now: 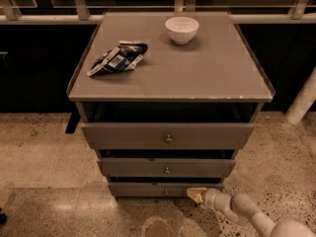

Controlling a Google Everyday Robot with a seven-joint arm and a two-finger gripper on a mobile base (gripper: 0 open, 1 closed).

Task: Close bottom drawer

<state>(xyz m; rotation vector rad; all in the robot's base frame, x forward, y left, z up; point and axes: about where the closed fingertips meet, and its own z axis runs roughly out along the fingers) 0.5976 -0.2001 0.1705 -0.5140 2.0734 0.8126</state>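
Observation:
The bottom drawer (pixel 148 189) is the lowest of three grey-brown fronts in the cabinet, with a small round knob (pixel 166 192). It stands slightly out from the cabinet body, less than the two drawers above it. My gripper (pixel 195 194) comes in from the lower right on a white arm (pixel 247 212). Its yellowish tip rests against the right part of the bottom drawer's front, to the right of the knob.
The middle drawer (pixel 166 167) and the top drawer (pixel 168 135) stick out further, the top one most. On the cabinet top (pixel 217 73) lie a crumpled snack bag (pixel 118 58) and a white bowl (pixel 181 29). Speckled floor surrounds the cabinet. A white post (pixel 302 102) stands at right.

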